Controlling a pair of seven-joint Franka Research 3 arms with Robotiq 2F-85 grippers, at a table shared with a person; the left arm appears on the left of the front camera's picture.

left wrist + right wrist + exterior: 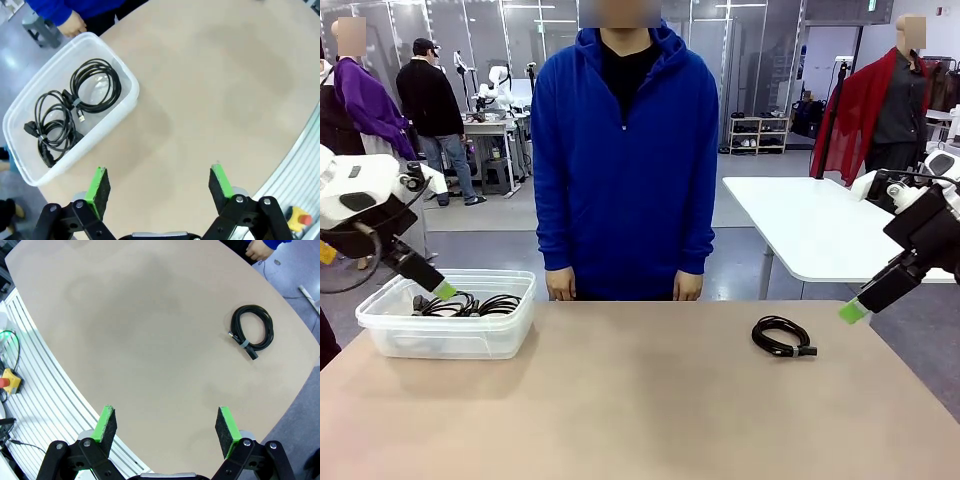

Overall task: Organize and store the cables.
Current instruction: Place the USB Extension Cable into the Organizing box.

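Observation:
One coiled black cable lies on the tan table at the right, and it also appears as the cable in the right wrist view. Two more coiled cables rest inside a clear plastic bin at the table's left. My left gripper hangs open above the table beside the bin, with nothing between its green pads. My right gripper is open too, high over the table's right side and well away from the loose cable. In the front view a green fingertip of the right gripper shows.
A person in a blue hoodie stands at the far edge, hands hanging near the table. A white table stands behind at the right. The tan tabletop is bare in the middle and front.

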